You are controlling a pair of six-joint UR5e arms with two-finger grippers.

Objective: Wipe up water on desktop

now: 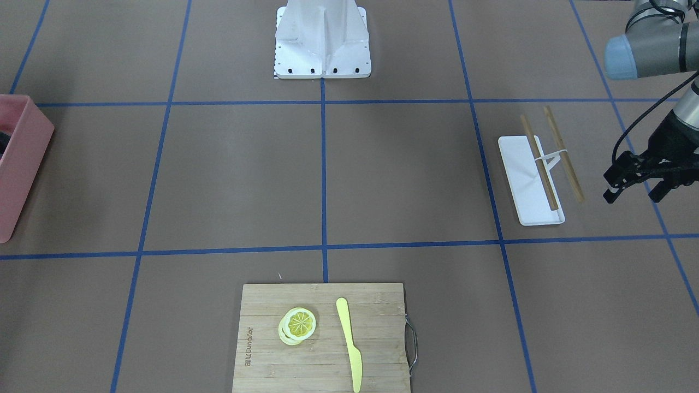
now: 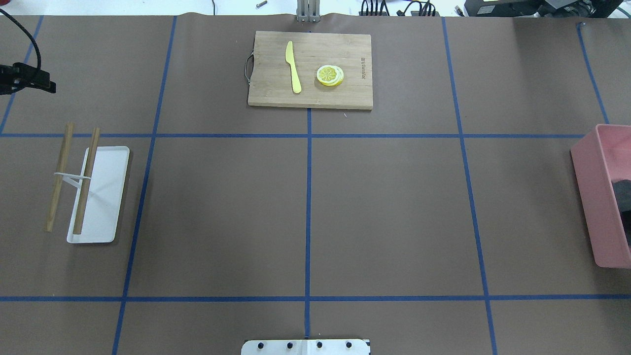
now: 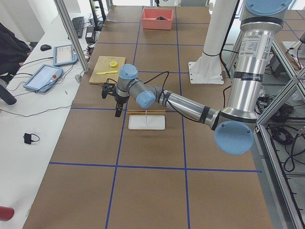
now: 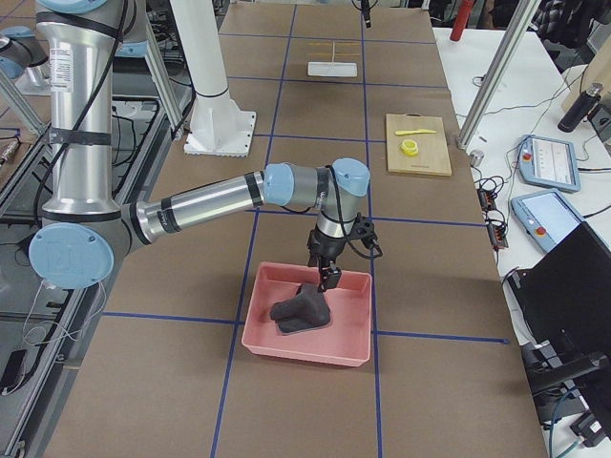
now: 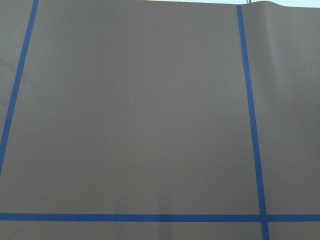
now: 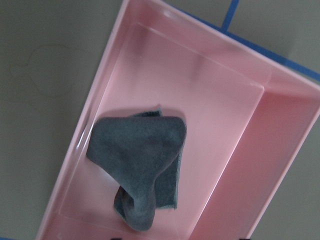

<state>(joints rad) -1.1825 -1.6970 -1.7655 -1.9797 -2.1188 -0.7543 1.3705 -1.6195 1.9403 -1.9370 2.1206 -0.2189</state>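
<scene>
The brown bench (image 2: 394,197), gridded with blue tape, carries a cutting board (image 2: 271,88) at its far edge. On the robot's left lie a white tray (image 2: 106,197) and a wooden stick (image 2: 55,197) just beside it. A pink bin (image 2: 594,207) sits on its right, and the white base plate (image 1: 322,68) at the near edge.

The surface (image 2: 384,217) carries one bamboo cutting board (image 2: 268,93) at its far edge. On the board are one yellow knife (image 2: 293,66) and one stack of lemon slices (image 2: 330,75), at least two by their rims. Near the left edge are one white tray (image 2: 106,207) and two wooden sticks (image 2: 61,162), joined by one white clip (image 2: 69,175). At the right edge is one pink bin (image 2: 594,197) with one grey cloth (image 6: 142,160) inside. There are two robot arms (image 3: 190,107) and one white mount base (image 1: 322,38).
</scene>
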